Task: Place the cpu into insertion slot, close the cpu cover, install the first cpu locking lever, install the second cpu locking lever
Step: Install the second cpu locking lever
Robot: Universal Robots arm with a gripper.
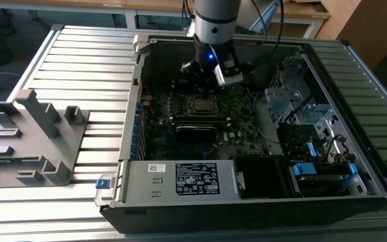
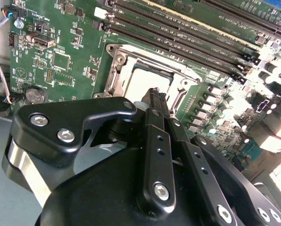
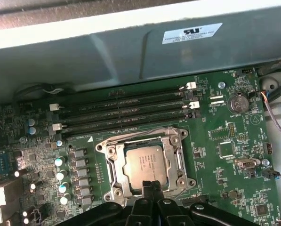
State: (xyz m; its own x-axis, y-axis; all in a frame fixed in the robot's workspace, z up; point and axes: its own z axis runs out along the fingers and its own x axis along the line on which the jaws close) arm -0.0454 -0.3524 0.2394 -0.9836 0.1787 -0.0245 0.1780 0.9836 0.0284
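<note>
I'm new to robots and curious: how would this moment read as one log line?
cpu: in socket | cover: down around it | end effector: shut, empty, tips at socket edge | case: open

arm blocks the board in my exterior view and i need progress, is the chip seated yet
Observer: Yes. In the first wrist view the chip lies flat in place, metal top up.
Operator: and the cover, up or down
Observer: Down. The cover lies flat around the chip, which shows through its window.
</note>
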